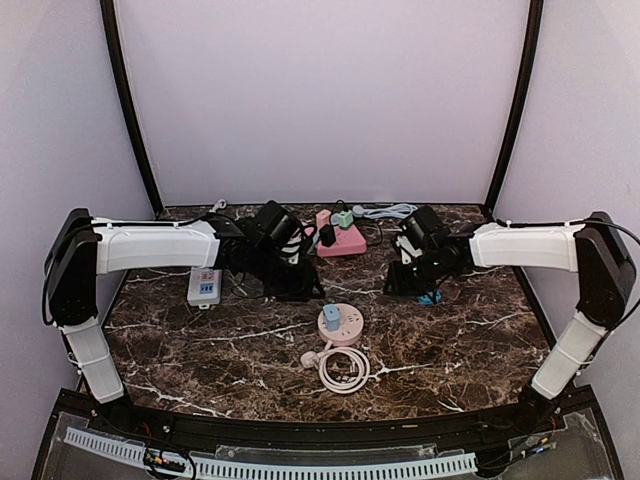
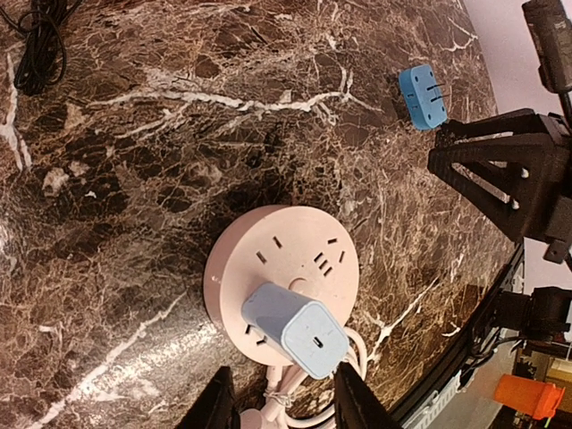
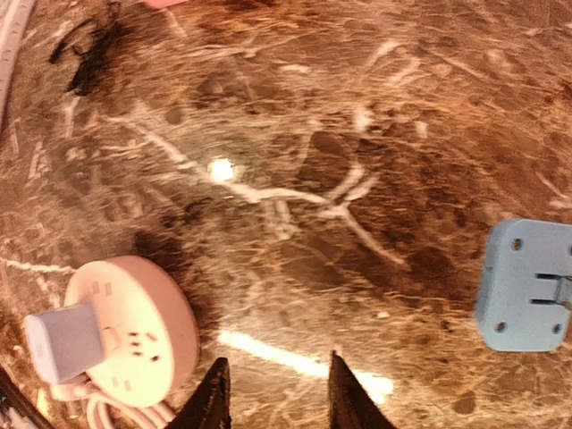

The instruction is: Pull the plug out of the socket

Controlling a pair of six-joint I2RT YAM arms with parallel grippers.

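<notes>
A round pink socket [image 1: 341, 325] lies on the marble table with a light blue plug [image 1: 331, 314] standing in it. The left wrist view shows the socket [image 2: 295, 268] and the plug [image 2: 299, 329] just ahead of my left gripper [image 2: 284, 402], which is open and empty. In the top view the left gripper [image 1: 295, 283] is up-left of the socket. My right gripper [image 1: 412, 278] is open and empty above bare marble [image 3: 273, 393]; its view shows the socket [image 3: 134, 331] and plug [image 3: 61, 342] at lower left.
A loose blue plug [image 1: 430, 297] lies by the right gripper, also in the right wrist view [image 3: 527, 286] and the left wrist view [image 2: 422, 96]. A pink power strip [image 1: 340, 238] with plugs sits at the back. A white device [image 1: 204, 287] lies left. The socket's coiled cord [image 1: 344, 369] lies near.
</notes>
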